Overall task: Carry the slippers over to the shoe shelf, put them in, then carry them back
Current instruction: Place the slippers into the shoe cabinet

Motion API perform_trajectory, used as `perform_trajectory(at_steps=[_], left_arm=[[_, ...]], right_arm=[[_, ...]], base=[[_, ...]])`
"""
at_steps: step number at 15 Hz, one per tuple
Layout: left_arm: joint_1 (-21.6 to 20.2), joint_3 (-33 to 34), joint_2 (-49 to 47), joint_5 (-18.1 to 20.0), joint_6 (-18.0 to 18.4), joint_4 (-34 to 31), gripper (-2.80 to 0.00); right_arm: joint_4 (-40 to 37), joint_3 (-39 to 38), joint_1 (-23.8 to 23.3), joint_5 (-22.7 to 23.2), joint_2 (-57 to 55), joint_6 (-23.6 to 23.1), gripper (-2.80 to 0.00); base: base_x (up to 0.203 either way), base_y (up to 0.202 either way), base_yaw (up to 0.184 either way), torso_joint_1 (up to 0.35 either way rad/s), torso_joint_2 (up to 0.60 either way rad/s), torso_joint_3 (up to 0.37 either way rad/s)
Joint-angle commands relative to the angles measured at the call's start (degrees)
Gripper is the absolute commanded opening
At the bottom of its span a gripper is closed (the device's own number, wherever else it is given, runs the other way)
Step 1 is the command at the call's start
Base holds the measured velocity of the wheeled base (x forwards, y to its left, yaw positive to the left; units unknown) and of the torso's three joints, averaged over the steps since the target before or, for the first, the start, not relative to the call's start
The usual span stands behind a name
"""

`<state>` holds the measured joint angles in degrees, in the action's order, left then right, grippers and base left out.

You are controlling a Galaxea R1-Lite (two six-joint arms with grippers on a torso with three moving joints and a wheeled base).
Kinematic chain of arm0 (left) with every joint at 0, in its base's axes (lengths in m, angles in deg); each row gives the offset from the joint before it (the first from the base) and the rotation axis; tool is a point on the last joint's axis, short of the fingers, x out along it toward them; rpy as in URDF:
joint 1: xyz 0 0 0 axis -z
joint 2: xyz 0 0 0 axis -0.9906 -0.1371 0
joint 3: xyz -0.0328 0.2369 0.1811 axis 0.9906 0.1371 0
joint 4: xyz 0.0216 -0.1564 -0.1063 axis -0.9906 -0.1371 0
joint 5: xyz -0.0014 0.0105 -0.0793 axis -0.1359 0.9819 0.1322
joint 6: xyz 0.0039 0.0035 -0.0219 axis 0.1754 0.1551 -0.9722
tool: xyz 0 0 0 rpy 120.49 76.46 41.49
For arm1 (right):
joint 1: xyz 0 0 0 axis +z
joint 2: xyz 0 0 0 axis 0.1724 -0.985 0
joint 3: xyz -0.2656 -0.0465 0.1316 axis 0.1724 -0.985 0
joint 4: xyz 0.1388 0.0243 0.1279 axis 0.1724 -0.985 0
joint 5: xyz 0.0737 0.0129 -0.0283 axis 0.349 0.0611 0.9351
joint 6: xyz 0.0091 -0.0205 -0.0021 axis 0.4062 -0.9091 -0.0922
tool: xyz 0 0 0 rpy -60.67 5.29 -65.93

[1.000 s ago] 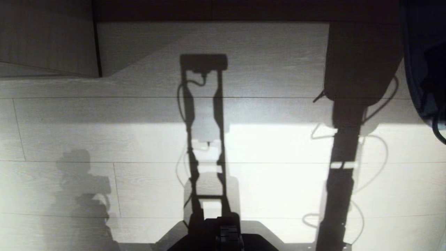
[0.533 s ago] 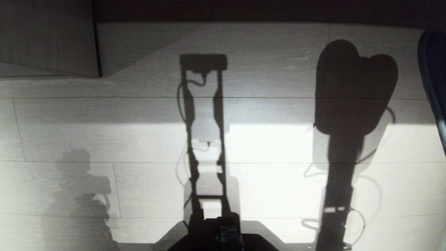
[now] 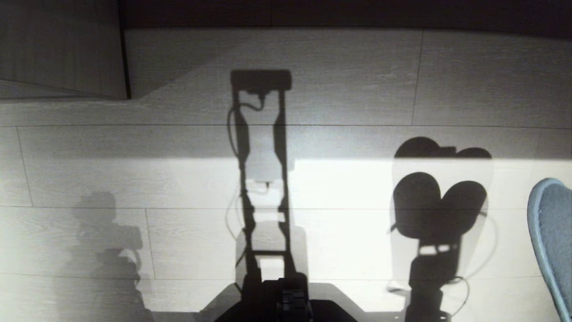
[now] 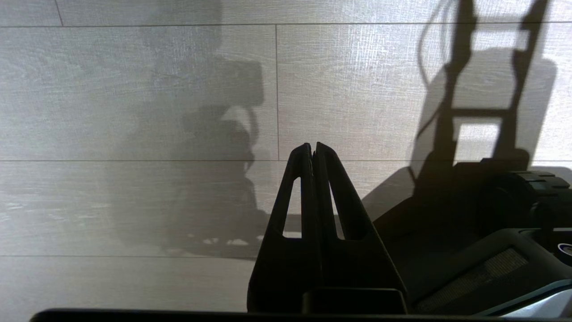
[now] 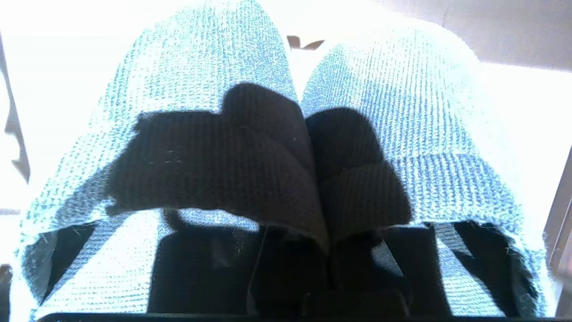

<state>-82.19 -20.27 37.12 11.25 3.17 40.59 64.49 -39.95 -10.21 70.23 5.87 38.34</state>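
Note:
The slippers fill the right wrist view: two grey-blue knit ones side by side, toes pointing away, one [image 5: 196,76] beside the other [image 5: 402,94]. My right gripper [image 5: 324,255] is shut on their inner rims, pinched together between its dark fingers. In the head view only the pale-rimmed edge of one slipper [image 3: 552,250] shows at the right border, above the floor, and its shadow [image 3: 440,205] falls on the planks. My left gripper [image 4: 313,146] hangs shut and empty over the floor beside my base. The shoe shelf is out of view.
Pale wood-look floor planks [image 3: 134,179] spread ahead, crossed by my own shadow [image 3: 261,179]. A pale wood panel [image 3: 62,49] stands at the far left, and a dark band [image 3: 313,13] runs along the far edge. My dark base [image 3: 286,304] sits at the near edge.
The held slippers have swung up and back toward me at the right edge of the head view. Their shadow has slid from the far planks to the near ones. The left arm stayed still.

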Motion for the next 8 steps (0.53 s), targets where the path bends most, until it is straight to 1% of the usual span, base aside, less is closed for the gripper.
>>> perform_trajectory(at_steps=[1,3,5,8], left_arm=[[-0.01,0.01,0.02,0.0,-0.01,0.05,-2.8],[-0.01,0.01,0.02,0.0,-0.01,0.05,-2.8],[-0.01,0.01,0.02,0.0,-0.01,0.05,-2.8],[-0.01,0.01,0.02,0.0,-0.01,0.05,-2.8]], right_arm=[[-3.71,-4.29,1.12,0.07,8.81,-0.26,-2.8],[-7.83,-4.91,1.29,0.88,10.68,-0.1,-2.8],[-13.52,-4.81,1.12,4.34,14.17,-0.21,-2.8],[-18.16,-4.9,1.08,5.19,17.4,-0.36,-2.8]], base=[[0.0,0.0,0.0,0.0,0.0,0.0],[0.0,0.0,0.0,0.0,0.0,0.0],[0.0,0.0,0.0,0.0,0.0,0.0],[0.0,0.0,0.0,0.0,0.0,0.0]])
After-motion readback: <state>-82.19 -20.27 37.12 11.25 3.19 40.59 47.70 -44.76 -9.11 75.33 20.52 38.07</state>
